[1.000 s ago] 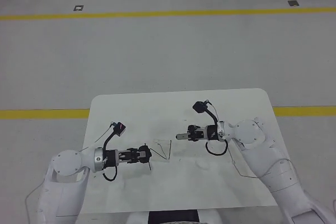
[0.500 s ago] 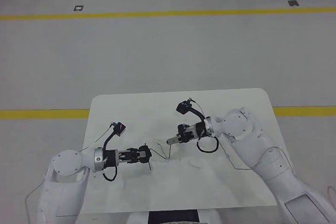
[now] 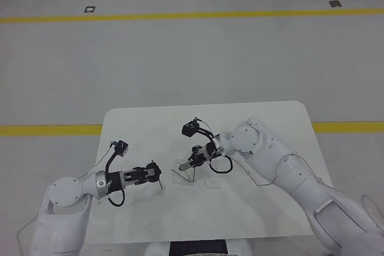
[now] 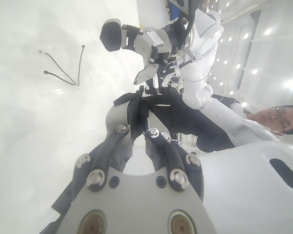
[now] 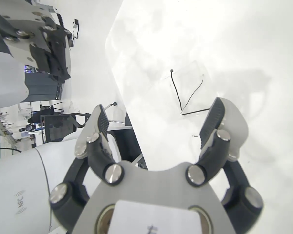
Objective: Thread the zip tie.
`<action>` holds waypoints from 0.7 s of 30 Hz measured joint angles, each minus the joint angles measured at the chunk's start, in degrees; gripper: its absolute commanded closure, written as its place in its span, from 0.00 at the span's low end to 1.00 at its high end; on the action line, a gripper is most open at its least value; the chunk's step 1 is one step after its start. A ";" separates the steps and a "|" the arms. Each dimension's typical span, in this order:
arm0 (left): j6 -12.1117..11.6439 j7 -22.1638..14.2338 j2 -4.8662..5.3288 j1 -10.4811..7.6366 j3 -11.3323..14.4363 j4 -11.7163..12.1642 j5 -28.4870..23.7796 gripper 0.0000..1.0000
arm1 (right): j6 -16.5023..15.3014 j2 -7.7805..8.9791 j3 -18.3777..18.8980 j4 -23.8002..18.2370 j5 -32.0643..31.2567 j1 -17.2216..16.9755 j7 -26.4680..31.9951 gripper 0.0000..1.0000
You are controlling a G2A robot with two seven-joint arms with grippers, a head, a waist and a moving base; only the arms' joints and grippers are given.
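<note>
zip ties [image 3: 187, 176] fanned out mid worktop [image 3: 262, 121], right claw [image 3: 181, 166] spread, swung in from beside to just over them, left claw [image 3: 155, 173] pressed together, drawn back, now near but apart from them

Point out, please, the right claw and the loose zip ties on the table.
right claw [image 5: 158, 105], right wrist view, midway between its fingertips.
loose zip ties [image 5: 175, 90], right wrist view, middle of one strap.

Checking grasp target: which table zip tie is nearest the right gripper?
The zip tie disappearing behind the right gripper's finger pad; the other two ties slant away.
</note>
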 measured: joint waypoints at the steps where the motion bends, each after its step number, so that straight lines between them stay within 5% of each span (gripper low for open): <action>1: -0.17 0.15 0.21 -0.01 -0.45 0.34 -0.05 1.00 | 0.00 -0.28 -1.15 0.61 -0.01 0.57 -0.67 0.00; 10: -1.26 1.93 1.46 -1.93 -1.39 3.89 -1.19 1.00 | 0.00 -2.59 -9.01 4.35 0.02 4.03 -6.74 0.00; 21: -1.37 2.47 1.65 -2.18 -1.46 4.33 -1.13 1.00 | 0.14 -2.67 -9.47 4.16 -0.73 3.85 -7.60 0.00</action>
